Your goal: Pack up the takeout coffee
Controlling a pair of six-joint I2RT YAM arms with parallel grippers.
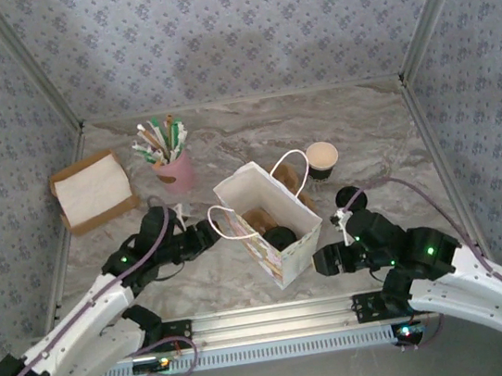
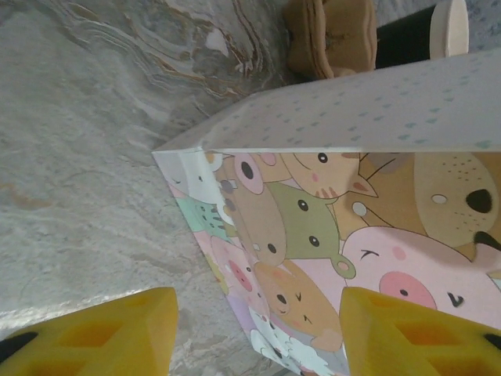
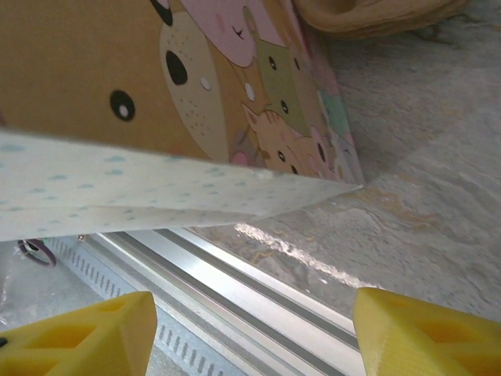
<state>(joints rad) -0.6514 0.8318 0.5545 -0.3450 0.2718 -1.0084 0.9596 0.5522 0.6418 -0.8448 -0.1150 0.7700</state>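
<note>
Inside the paper bag [image 1: 289,259], mid-table toward the near edge, the coffee [image 1: 281,238] shows a round black lid, its walls hidden. The wrist views show the bag's glossy cartoon-animal print clearly. The left gripper [image 1: 209,235] and right gripper [image 1: 322,260] flank the bag, yellow fingers spread, grasping nothing.

Clearance: paper bag [image 1: 271,227] blocks mid-table, hemmed in on both sides.
Left gripper [image 1: 209,235] sits just beside the bag's left face, right gripper [image 1: 321,260] just beside its near right corner, both with fingers apart. Bag mouth opens upward, a handle [image 1: 295,152] looping over the far rim. Behind: pink straw cup [image 1: 174,169] left, dark cup [image 1: 322,159] right, brown cardboard piece [image 1: 284,179] close against the bag. Bare marble [image 1: 225,135] runs between the cups; cardboard tray [image 1: 93,191] occupies far left.
</note>
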